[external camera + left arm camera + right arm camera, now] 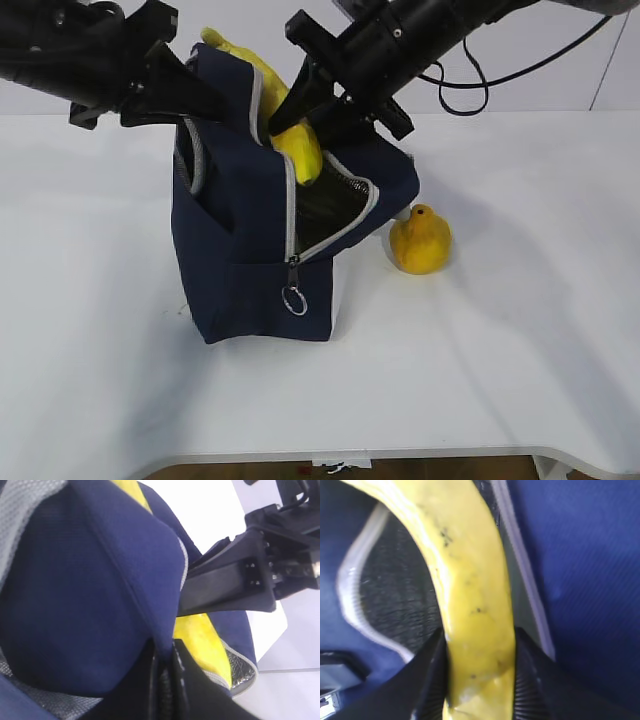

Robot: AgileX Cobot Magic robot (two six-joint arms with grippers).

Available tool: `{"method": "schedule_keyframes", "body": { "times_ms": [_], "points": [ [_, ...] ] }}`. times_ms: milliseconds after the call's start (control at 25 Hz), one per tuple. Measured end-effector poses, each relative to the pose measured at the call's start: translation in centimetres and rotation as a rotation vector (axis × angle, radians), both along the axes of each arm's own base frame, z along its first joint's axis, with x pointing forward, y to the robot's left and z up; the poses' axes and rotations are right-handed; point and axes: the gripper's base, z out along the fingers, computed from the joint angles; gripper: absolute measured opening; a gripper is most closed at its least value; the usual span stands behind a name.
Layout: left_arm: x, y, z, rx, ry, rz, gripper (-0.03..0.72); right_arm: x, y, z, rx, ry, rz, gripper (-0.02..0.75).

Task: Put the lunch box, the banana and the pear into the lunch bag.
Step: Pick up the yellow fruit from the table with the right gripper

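The navy lunch bag (240, 260) stands mid-table with its zipper open. My left gripper (200, 100) is shut on the bag's top flap (100, 590) and holds it up at the left. My right gripper (310, 110) is shut on the yellow banana (295, 145), which lies across the bag's mouth; its far end sticks up behind the flap. The right wrist view shows the banana (470, 595) pinched between both fingers, above the dark lining. The pear (420, 240) stands on the table right of the bag. The lunch box is out of view.
The white table (520, 350) stretches around the bag, its front edge at the bottom. The zipper's metal ring pull (294, 299) hangs on the bag's front. Cables trail behind the right arm.
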Motion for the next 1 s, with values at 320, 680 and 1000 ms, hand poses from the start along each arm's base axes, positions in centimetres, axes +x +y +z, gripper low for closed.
{"method": "schedule_keyframes", "body": {
  "times_ms": [320, 680, 1000],
  "points": [
    [0.0, 0.0, 0.0, 0.0, 0.001, -0.002, 0.004, 0.2, 0.1, -0.5, 0.002, 0.005, -0.002, 0.389],
    [-0.1, 0.0, -0.1, 0.01, 0.002, -0.01, 0.004, 0.2, -0.3, -0.5, -0.049, -0.018, 0.001, 0.477],
    [-0.1, 0.0, -0.1, 0.015, 0.0, -0.012, 0.004, -2.0, -2.4, 5.1, -0.211, -0.219, -0.004, 0.477]
  ]
}}
